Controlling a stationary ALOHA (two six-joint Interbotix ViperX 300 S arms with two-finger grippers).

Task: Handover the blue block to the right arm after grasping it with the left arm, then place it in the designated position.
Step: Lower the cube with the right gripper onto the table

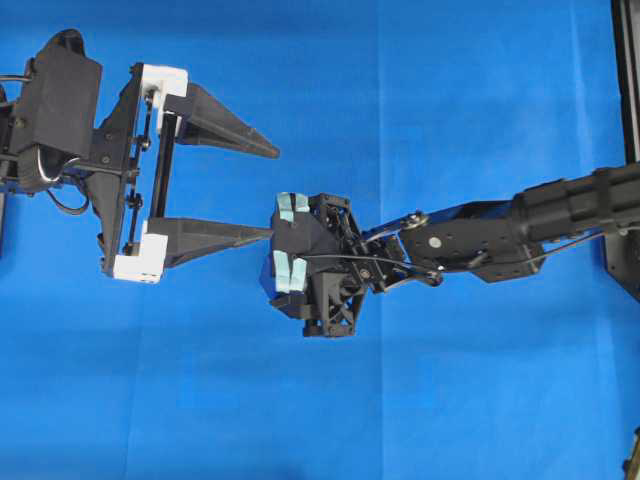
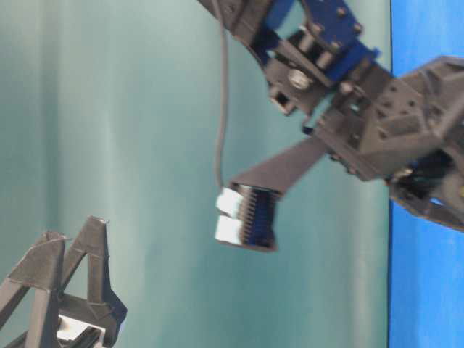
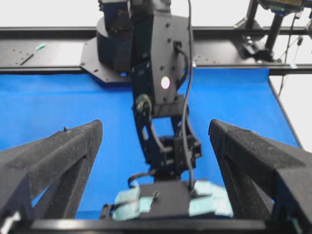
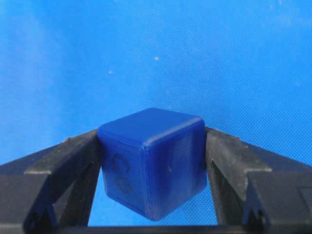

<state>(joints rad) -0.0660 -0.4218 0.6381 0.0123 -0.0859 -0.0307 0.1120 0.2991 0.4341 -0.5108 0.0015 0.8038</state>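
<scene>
The blue block (image 4: 151, 161) is a small dark-blue cube, wedged between the two black fingers (image 4: 73, 163) of my right gripper (image 4: 152, 168), which is shut on it above the blue cloth. In the overhead view the right gripper (image 1: 285, 250) points downward near the middle, and only a dark sliver of the block (image 1: 266, 276) shows under it. My left gripper (image 1: 275, 193), with white corner brackets, stands wide open just to its left, its lower fingertip close to the right gripper. In the left wrist view the left gripper (image 3: 156, 146) holds nothing, and the right arm (image 3: 161, 97) stands ahead of it.
Bright blue cloth (image 1: 450, 100) covers the table. A black frame rail (image 1: 625, 80) runs along the right edge, and another rail (image 3: 48, 34) crosses the back in the left wrist view. A loose cable (image 2: 221, 94) hangs from the right arm.
</scene>
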